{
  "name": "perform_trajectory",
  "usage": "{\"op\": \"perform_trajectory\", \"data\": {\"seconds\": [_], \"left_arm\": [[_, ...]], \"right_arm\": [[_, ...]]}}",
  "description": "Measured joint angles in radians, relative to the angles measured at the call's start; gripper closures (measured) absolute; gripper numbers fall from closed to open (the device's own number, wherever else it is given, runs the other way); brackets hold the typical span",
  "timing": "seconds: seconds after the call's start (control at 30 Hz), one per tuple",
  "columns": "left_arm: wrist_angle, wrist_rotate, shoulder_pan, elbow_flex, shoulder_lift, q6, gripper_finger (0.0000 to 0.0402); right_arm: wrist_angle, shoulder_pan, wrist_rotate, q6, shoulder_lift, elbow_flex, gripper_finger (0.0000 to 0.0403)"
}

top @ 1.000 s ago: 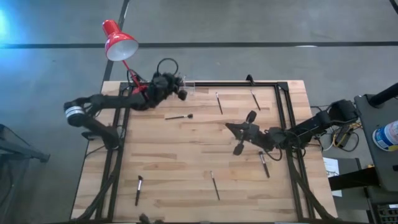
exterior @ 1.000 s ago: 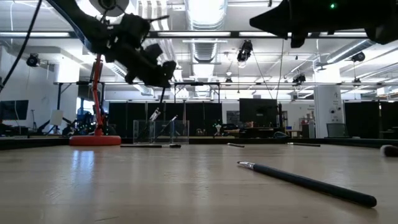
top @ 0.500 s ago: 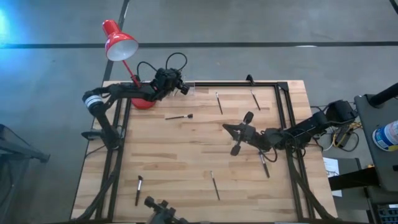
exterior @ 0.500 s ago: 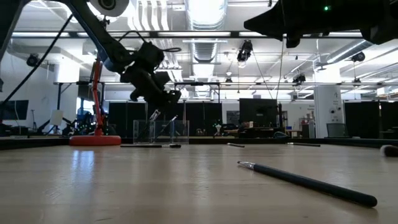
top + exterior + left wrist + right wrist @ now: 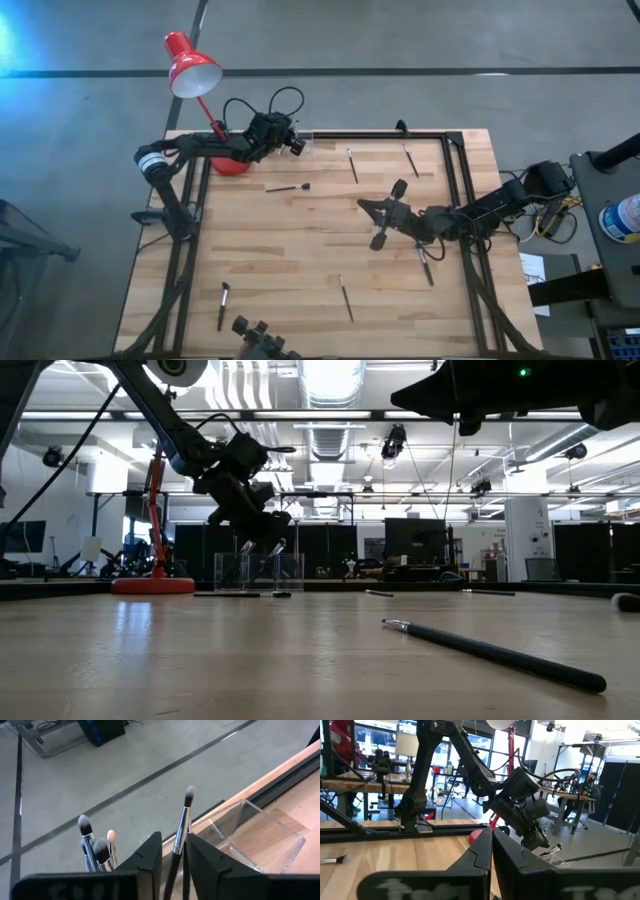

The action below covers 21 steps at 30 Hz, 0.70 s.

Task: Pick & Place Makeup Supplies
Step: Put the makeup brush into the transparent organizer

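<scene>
The left gripper point(image 5: 172, 857) hangs over the clear box point(image 5: 260, 837) with a makeup brush point(image 5: 181, 832) between its just-parted fingers, so the drop is in hand, while the right gripper point(image 5: 372, 212), clenched empty mid-table, likely needs the brush point(image 5: 424, 264) lying just beside it.

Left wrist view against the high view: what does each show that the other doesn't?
Only the left wrist view: a thin brush upright between the left gripper's parted fingers, and a cluster of brush tips close beside them.
Only the high view: the whole table, loose brushes lying on it, such as one near the far edge and one at the near left, the red lamp, and the right gripper mid-table.
Both: the left gripper at the table's far edge by the clear box.
</scene>
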Motion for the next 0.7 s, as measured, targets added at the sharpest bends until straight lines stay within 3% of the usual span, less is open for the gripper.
{"op": "perform_trajectory", "data": {"seconds": [0.23, 0.43, 0.53, 0.7], "left_arm": [[-0.056, -0.001, 0.000, -0.001, -0.018, 0.027, 0.0317], [-0.110, 0.001, -0.049, -0.024, -0.108, 0.021, 0.0366], [-0.046, 0.013, -0.105, -0.077, -0.146, 0.009, 0.0395], [0.168, 0.082, -0.223, -0.220, -0.188, 0.014, 0.0401]], "right_arm": [[-0.003, 0.000, 0.000, -0.016, 0.000, 0.000, 0.0394], [-0.026, 0.000, 0.002, -0.016, 0.000, 0.000, 0.0394], [-0.031, 0.000, 0.002, -0.016, 0.000, 0.000, 0.0394], [-0.084, 0.001, 0.020, 0.005, -0.008, 0.000, 0.0394]]}}
